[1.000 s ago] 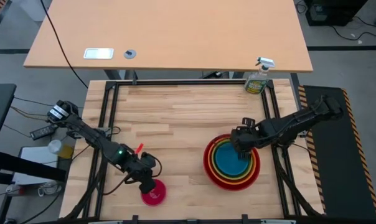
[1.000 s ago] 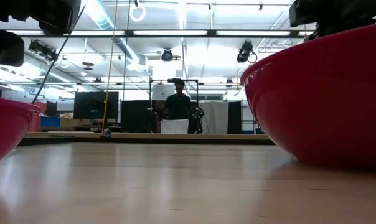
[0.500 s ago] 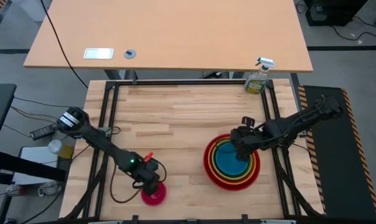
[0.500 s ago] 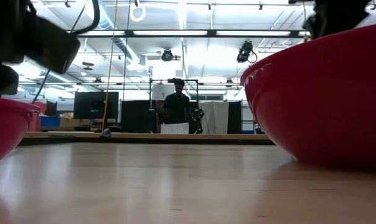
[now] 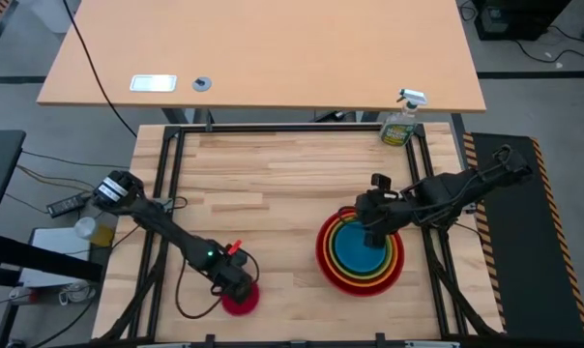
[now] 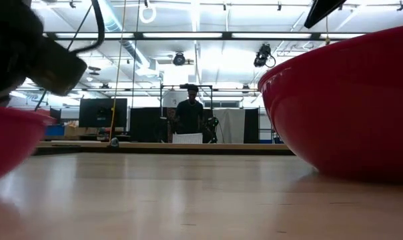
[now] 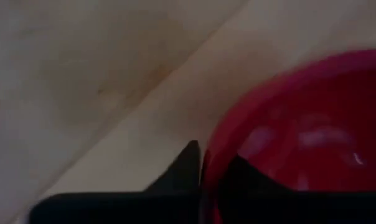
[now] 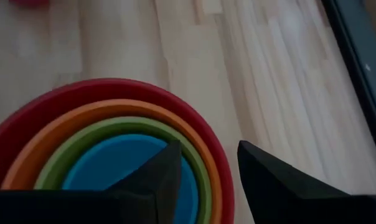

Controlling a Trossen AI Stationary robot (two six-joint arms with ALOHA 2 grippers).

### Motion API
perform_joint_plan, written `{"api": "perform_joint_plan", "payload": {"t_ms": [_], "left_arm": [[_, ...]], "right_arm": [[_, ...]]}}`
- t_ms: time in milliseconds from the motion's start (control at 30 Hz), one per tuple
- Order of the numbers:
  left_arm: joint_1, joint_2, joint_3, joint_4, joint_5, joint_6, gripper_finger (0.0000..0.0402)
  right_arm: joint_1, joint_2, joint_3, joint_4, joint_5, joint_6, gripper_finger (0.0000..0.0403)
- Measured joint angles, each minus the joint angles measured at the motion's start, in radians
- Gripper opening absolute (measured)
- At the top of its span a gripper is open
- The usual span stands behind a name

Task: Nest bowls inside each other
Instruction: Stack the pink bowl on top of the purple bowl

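Note:
A small pink bowl [image 5: 242, 302] rests on its base on the wooden table near the front left edge; the low view shows it [image 6: 8, 137] at the left. My left gripper [image 5: 236, 285] stands over its far rim, shut on it. At the right stands a stack of nested bowls [image 5: 360, 256]: red outermost [image 8: 51, 99], then orange, green and blue [image 8: 107, 171]. My right gripper [image 5: 367, 224] hangs open above the stack's far edge, with nothing between its fingers [image 8: 206, 177]. My left gripper holds the pink bowl by its rim [image 7: 208, 155]. One finger [image 7: 187, 171] is outside the wall and one [image 7: 241, 180] is inside the bowl. The fingers come from above, pointing steeply down. The bowl's base sits on the table.
A green spray bottle [image 5: 400, 124] stands at the table's far right corner. Bare wood [image 5: 273, 193] lies between the pink bowl and the stack. A larger desk [image 5: 263, 58] stands beyond the far edge. In the low view a person [image 6: 190, 113] stands far back in the room.
My left gripper has sunk onto the pink bowl's far rim and shut on it. My right gripper has risen from the stack of bowls, toward the far edge, staying open. The stack has kept still.

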Motion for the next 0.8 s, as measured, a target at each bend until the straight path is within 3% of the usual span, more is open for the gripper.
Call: {"api": "perform_joint_plan", "payload": {"t_ms": [67, 233, 500, 800], "left_arm": [[-0.003, -0.008, 0.004, 0.013, -0.022, -0.032, 0.0013], [0.0, -0.04, -0.002, 0.007, -0.153, -0.133, 0.0011], [0.002, -0.091, -0.002, 0.014, -0.495, -0.371, 0.0007], [0.025, -0.101, -0.002, 0.087, -0.761, -0.464, 0.0007]], "right_arm": [[-0.002, 0.001, -0.004, 0.026, 0.0, 0.01, 0.0166], [-0.009, 0.038, -0.05, 0.181, -0.023, 0.022, 0.0166], [-0.032, 0.131, -0.06, 0.421, -0.017, 0.019, 0.0171], [-0.115, 0.18, -0.062, 0.584, -0.05, 0.056, 0.0234]]}}
